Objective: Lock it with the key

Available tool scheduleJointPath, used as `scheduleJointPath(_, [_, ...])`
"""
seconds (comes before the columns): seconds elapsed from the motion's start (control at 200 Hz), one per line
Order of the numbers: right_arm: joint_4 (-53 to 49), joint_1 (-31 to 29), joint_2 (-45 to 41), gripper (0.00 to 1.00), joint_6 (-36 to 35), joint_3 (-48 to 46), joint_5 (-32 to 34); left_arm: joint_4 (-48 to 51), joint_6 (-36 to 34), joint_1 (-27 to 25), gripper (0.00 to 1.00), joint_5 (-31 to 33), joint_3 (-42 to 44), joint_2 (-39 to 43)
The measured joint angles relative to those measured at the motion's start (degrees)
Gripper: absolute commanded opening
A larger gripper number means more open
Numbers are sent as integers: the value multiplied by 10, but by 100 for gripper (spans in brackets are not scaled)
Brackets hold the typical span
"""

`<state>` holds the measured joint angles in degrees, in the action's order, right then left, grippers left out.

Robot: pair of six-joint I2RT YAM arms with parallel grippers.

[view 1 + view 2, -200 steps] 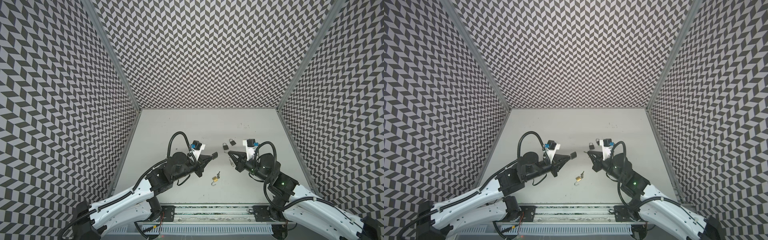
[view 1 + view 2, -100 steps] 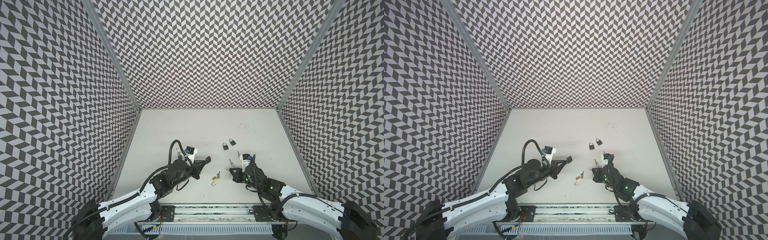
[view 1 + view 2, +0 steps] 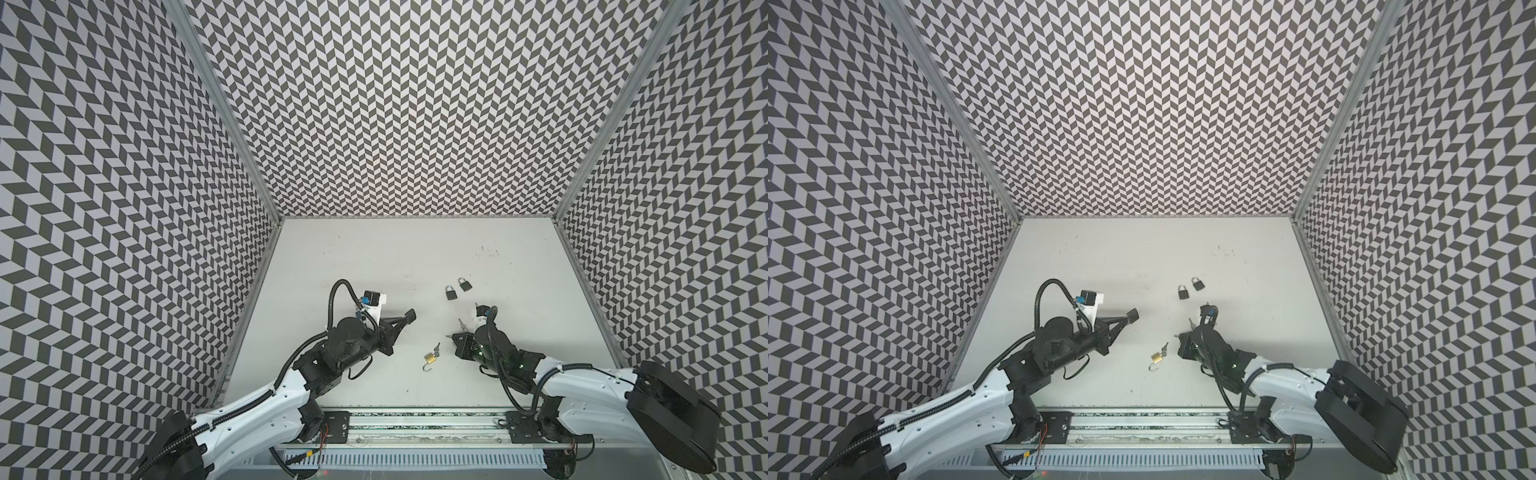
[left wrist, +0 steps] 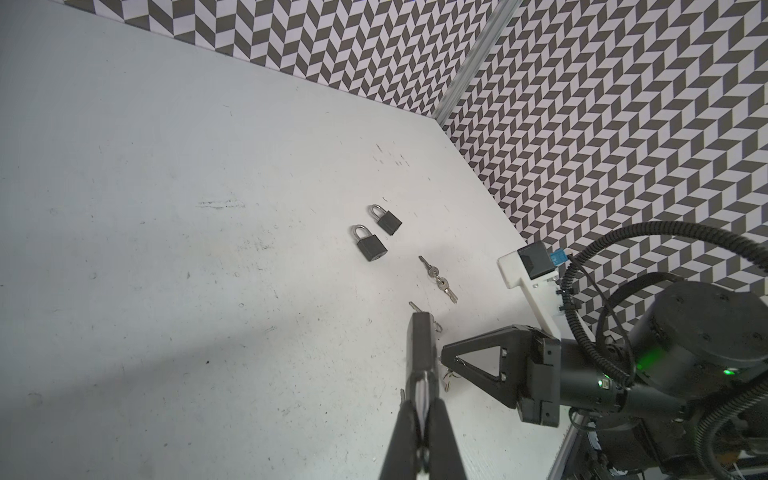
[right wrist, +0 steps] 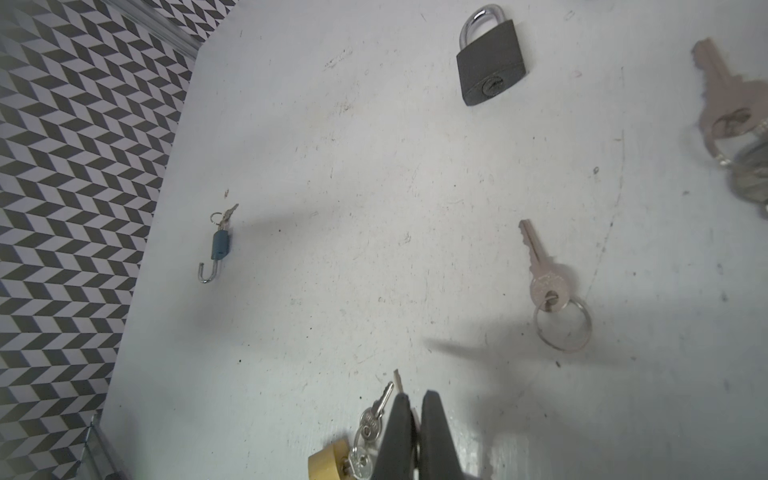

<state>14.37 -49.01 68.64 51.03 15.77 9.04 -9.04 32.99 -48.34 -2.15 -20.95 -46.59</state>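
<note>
**A robot test cell in a lab**

I work inside a boxed-in lab cell. Walls papered in a grey-and-white chevron print (image 3: 395,104) close me in on three sides, joined by bare aluminium corner posts (image 3: 224,108). My white-and-black left arm (image 3: 257,411) and right arm (image 3: 582,380) are mounted on a metal rail (image 3: 419,419) at the front of a scuffed white table (image 3: 374,257), with cabling exposed.

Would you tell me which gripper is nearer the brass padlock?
Right. The right gripper is close beside the brass padlock, to its right; the left gripper hangs farther off, back and left of it in both top views.
</note>
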Motion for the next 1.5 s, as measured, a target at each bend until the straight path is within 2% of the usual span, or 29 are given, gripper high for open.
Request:
scheduleJointPath(0.095, [12, 6, 27, 0, -4, 6, 0, 1, -1, 0, 0, -3, 0, 0])
scheduleJointPath(0.431, [40, 27, 92, 15, -19, 30, -19, 2, -1, 2, 0, -8, 0, 2])
scheduleJointPath(0.646, [31, 31, 94, 33, -33, 34, -28, 2, -1, 12, 0, -20, 0, 3])
scheduleJointPath(0.726, [5, 31, 60, 41, -44, 39, -24, 3, -2, 22, 0, -28, 0, 9])
scheduleJointPath(0.841, [-41, 31, -44, 53, -73, 49, -5, 3, -5, 47, 0, -53, 0, 32])
scheduleJointPath(0.991, [-69, 33, -177, 64, -152, 85, -7, -5, -14, 83, 0, -111, -4, 54])
scheduleJointPath(1.131, [-110, 41, -241, 68, -231, 146, -85, -11, -28, 95, 0, -189, -28, 53])
scheduleJointPath(1.347, [-167, 43, -223, 70, -324, 268, -308, -8, -65, 95, 0, -310, -108, 53])
scheduleJointPath(1.502, [-200, 43, -200, 72, -367, 322, -408, 10, -107, 95, 0, -378, -160, 53])
